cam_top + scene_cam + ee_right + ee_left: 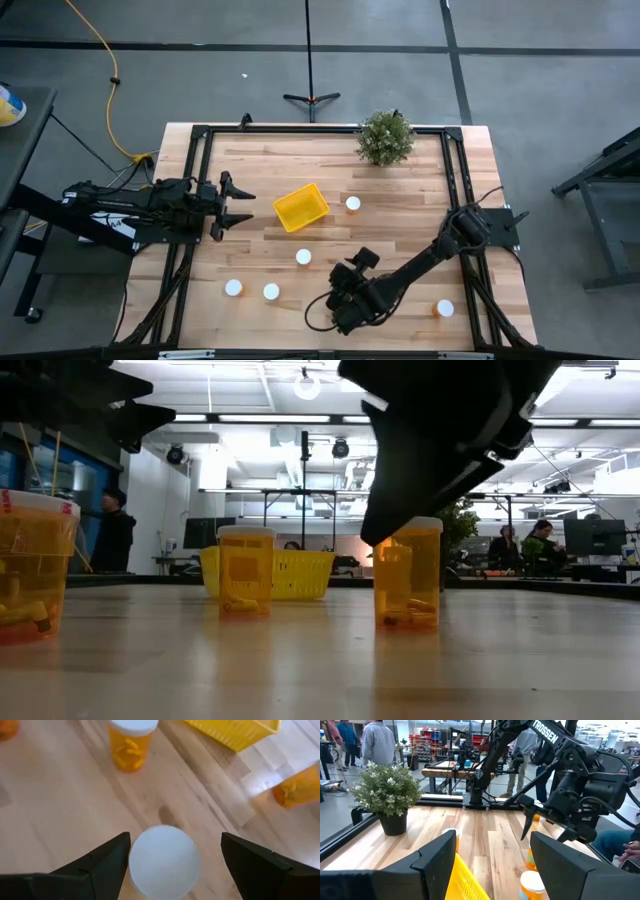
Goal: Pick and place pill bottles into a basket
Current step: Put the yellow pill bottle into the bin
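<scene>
The yellow basket (300,207) stands mid-table. Pill bottles with white caps stand upright on the wood: one right of the basket (353,204), one near it (303,257), two toward the near left (233,288) (271,291), one at the near right (445,309). My right gripper (342,303) (175,840) is open and slants down over another bottle (161,860), one finger on either side of its cap; I see no touch. The arm hides that bottle from above. My left gripper (240,205) waits open and level at the table's left.
A potted plant (385,137) stands at the far edge. A black frame (195,180) rims the table. In the right wrist view another bottle (131,745) and the basket (235,732) lie beyond the fingers. People stand in the room behind.
</scene>
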Controlling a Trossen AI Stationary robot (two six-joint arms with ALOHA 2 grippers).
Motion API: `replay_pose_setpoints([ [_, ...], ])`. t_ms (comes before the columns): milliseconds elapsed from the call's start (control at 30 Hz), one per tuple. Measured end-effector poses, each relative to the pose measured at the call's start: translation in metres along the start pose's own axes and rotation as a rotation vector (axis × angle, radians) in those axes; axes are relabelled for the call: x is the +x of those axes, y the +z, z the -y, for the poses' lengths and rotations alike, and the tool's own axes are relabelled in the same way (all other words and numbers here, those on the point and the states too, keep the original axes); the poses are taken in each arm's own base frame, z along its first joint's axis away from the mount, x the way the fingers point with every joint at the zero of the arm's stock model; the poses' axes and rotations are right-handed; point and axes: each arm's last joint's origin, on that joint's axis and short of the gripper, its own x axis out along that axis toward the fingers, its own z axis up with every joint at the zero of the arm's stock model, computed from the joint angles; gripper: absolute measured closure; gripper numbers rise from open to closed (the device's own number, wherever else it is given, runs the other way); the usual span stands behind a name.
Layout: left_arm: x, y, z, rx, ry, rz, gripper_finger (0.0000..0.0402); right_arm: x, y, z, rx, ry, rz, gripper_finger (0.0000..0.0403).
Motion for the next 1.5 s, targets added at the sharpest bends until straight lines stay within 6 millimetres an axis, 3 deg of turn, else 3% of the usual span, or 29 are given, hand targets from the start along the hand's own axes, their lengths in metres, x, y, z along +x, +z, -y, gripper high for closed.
replay_pose_setpoints([
  [167,0.000,-0.001,0.000,0.000,0.000,-0.005,0.0112,0.005,0.003,0.002,0.021,0.036,-0.097,0.0100],
  [1233,0.000,0.000,0.000,0.000,-0.001,-0.004,0.0112,0.019,0.014,0.007,0.040,0.079,-0.215,0.0100],
  [1500,0.000,0.000,0.000,0.000,-0.001,-0.004,0.0112,0.021,0.015,0.008,0.047,0.095,-0.253,0.0134],
])
